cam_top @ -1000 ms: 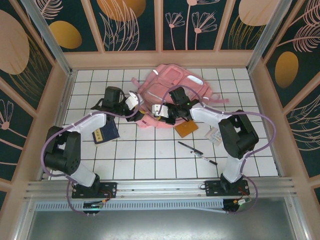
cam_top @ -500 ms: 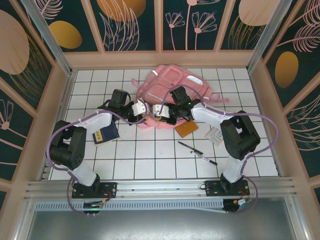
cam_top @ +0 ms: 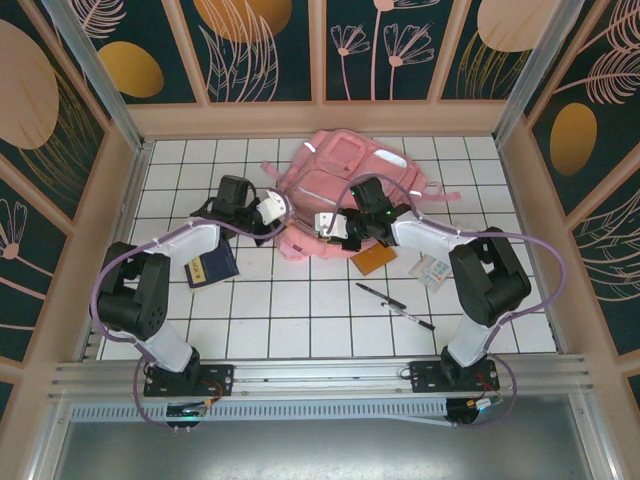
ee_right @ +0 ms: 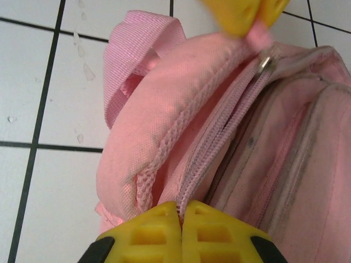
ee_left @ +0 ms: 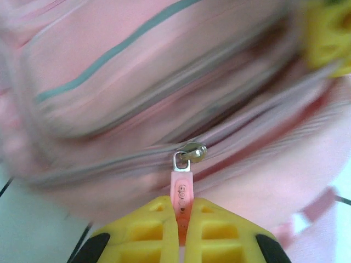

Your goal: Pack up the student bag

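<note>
One white gridded tabletop [cam_top: 300, 320], student bag [cam_top: 340, 165], dark floral walls [cam_top: 270, 50]

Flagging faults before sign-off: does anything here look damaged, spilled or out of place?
Nothing serious. The student bag lies intact, the left gripper pinching its zipper pull, the right gripper pinching its seam. Only a few pale flecks mark the table beside it.
</note>
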{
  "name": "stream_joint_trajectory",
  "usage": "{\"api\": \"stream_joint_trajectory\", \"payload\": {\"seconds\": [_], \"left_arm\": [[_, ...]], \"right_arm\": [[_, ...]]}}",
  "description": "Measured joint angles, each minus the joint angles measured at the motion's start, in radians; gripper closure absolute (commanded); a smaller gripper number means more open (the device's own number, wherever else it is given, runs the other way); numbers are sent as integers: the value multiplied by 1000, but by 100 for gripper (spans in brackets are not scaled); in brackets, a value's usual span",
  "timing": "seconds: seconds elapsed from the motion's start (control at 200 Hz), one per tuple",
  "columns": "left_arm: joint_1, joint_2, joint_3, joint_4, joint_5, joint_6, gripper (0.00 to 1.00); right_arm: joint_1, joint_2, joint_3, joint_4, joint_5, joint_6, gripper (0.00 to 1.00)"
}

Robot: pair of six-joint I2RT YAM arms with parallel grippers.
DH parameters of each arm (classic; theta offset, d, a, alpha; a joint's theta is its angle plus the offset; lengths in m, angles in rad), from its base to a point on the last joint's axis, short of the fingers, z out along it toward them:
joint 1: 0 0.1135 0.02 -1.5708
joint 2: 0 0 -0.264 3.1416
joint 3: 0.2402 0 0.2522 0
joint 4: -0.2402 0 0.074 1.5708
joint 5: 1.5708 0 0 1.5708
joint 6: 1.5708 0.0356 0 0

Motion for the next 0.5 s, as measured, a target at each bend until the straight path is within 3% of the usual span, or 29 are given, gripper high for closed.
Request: {"api": "stream_joint_trajectory", "payload": {"seconds": [0.09,0.17,0.265,0.5], "left_arm": [[54,0,1,24,-52,-63,100],[66,-1,-11,50,-56,-101,100],[66,-20,-58,94,-53,-150,100],[14,-121,-164,180,-40,-272,100]], "right_arm": [[-3,-11,-23,27,15,-4,100],[-3,-12,-26,51,16,29,65],[-9,-13,-26,88,-2,111,40],[-10,-6,35,172,-126,460,17]]}}
